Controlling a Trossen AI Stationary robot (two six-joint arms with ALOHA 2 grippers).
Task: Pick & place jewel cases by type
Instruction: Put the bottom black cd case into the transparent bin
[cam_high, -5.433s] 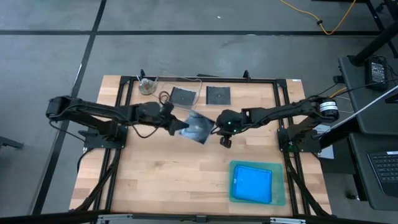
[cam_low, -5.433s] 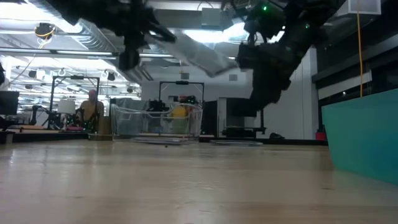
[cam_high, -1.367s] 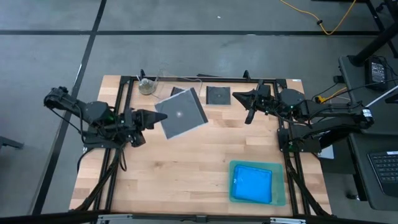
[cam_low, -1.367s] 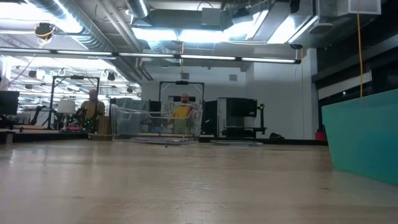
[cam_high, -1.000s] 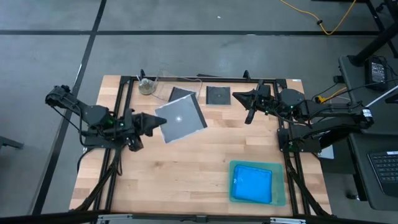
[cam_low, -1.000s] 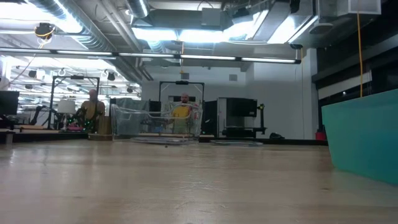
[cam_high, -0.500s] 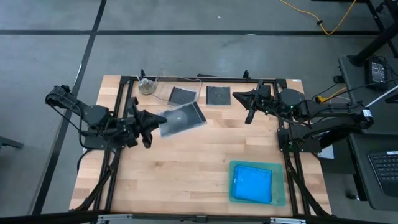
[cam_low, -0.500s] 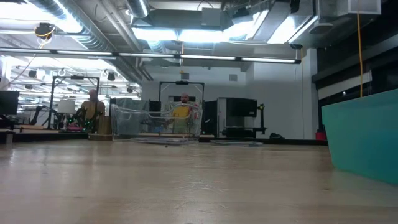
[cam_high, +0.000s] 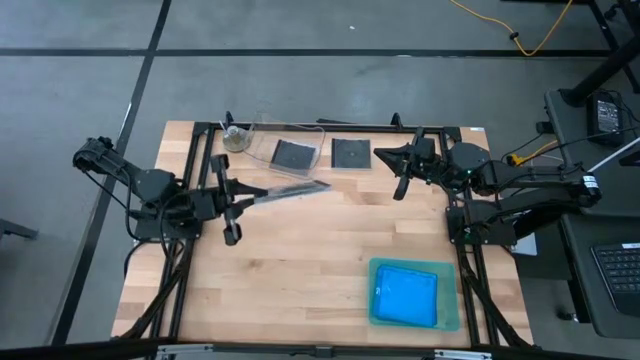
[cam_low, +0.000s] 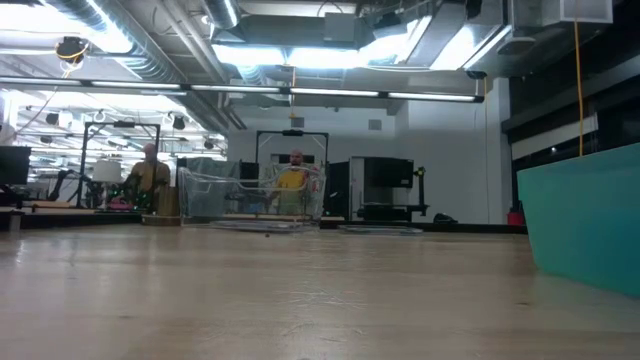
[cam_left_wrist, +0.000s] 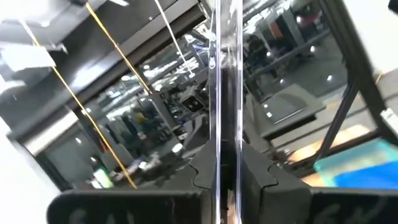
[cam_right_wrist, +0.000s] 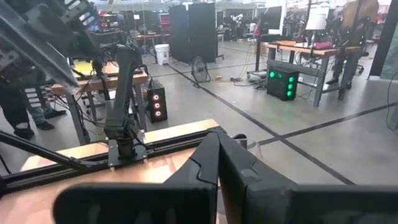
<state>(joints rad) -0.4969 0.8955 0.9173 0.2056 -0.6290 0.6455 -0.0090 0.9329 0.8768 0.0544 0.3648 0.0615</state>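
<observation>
The left claw (cam_high: 243, 196) was clenched on one edge of a dark CD jewel case (cam_high: 290, 190), holding it in the air above the counter (cam_high: 300, 270), toward the counter's far-left part. From above the case showed only as a thin sliver, so it stood turned on edge; its long line ran from the claw out toward the counter's middle. The left wrist view agreed: the case's clear edge (cam_left_wrist: 224, 93) rose straight up between the two dark fingers (cam_left_wrist: 208, 174).

Just beyond the held case, by the far edge, a clear plastic tub (cam_high: 285, 150) held another dark square case (cam_high: 292, 154), and a third dark case (cam_high: 351, 153) lay flat on the counter beside the tub. The tub therefore lay on the far side of the held case, and the left arm was much the nearer to it.

The right claw (cam_high: 398, 170) was clenched on nothing and waited near the far-right corner. A blue case (cam_high: 407, 295) lay in the green tray (cam_high: 450, 318) at the near-right corner.
</observation>
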